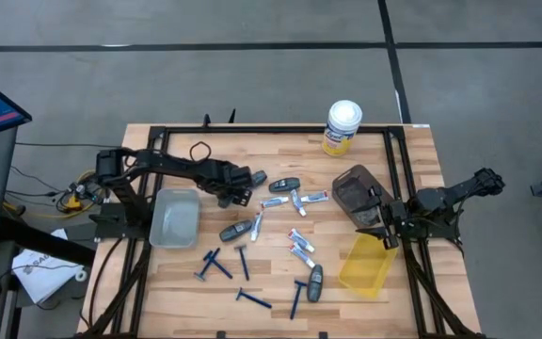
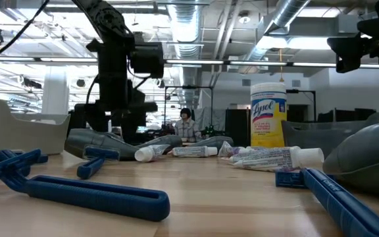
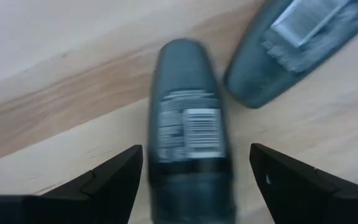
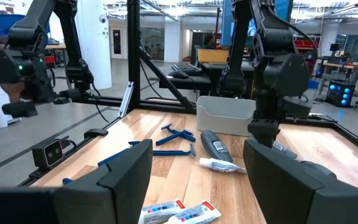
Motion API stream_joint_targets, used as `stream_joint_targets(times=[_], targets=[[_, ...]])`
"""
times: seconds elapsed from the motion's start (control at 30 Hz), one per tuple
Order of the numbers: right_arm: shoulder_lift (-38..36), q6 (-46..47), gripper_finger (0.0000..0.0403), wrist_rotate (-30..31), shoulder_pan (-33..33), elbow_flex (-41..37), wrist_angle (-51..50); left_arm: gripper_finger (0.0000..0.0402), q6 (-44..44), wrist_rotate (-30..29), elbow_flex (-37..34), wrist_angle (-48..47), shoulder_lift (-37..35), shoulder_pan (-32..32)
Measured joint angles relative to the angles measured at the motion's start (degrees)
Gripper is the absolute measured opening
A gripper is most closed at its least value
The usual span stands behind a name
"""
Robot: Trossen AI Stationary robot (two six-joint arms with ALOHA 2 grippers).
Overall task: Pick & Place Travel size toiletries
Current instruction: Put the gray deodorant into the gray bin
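The travel size toiletries lie scattered on the wooden table (image 1: 280, 141): dark grey oval pieces (image 1: 236, 229), blue razors (image 1: 215, 266) and small tubes (image 1: 299, 240). My left gripper (image 3: 196, 149) points down over the table's middle left (image 1: 241, 190), open. Its fingers stand on either side of one dark grey oval piece (image 3: 188, 112), which lies flat on the wood, label up. A second dark piece (image 3: 291, 50) lies just beyond it. My right gripper (image 4: 197, 149) waits open and level at the table's right side (image 1: 384, 226).
A grey bin (image 1: 175, 218) sits left of my left gripper. A yellow bin (image 1: 365, 266) and a dark bin (image 1: 358, 193) stand at the right. A yellow canister with a white lid (image 1: 342, 127) stands at the far edge. Black frame bars (image 1: 252, 130) border the table.
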Motion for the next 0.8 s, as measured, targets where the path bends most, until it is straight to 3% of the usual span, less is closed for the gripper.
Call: stream_joint_targets(times=[0.3,0.6,0.8], targets=[[0.0,0.0,0.0244,0.0,0.0,0.0,0.0,0.0284,0.0,1.9,0.3,0.6,2.9,0.0],[0.0,0.0,0.0244,0.0,0.0,0.0,0.0,0.0205,0.1,2.6,0.0,0.5,1.5,0.6],[0.0,0.0,0.0244,0.0,0.0,0.0,0.0,0.0201,0.2,2.1,0.0,0.5,1.4,0.6]])
